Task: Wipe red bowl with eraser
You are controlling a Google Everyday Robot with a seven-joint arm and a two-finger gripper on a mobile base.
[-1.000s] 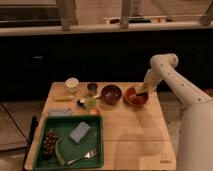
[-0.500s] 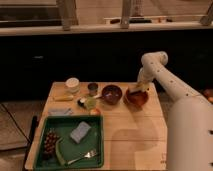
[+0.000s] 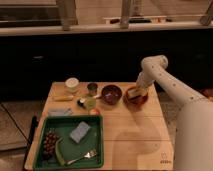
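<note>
Fingers of the gripper point(image 3: 134, 93) look clamped on the eraser point(image 3: 132, 91), held down inside the red bowl point(image 3: 142, 100) at the far right of the bench point(image 3: 135, 131), so the wiping step is in hand; the next move calls for sweeping round the bowl floor under light contact.

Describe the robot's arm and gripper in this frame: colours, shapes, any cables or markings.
The arm is off-white, with smooth rounded tubular casings and a bulbous joint at its bend, widening into a broad white body. No cables show, but a row of small dark dots runs along the casing. The gripper, down at the red bowl, is small beside the arm; its detail cannot be made out.
</note>
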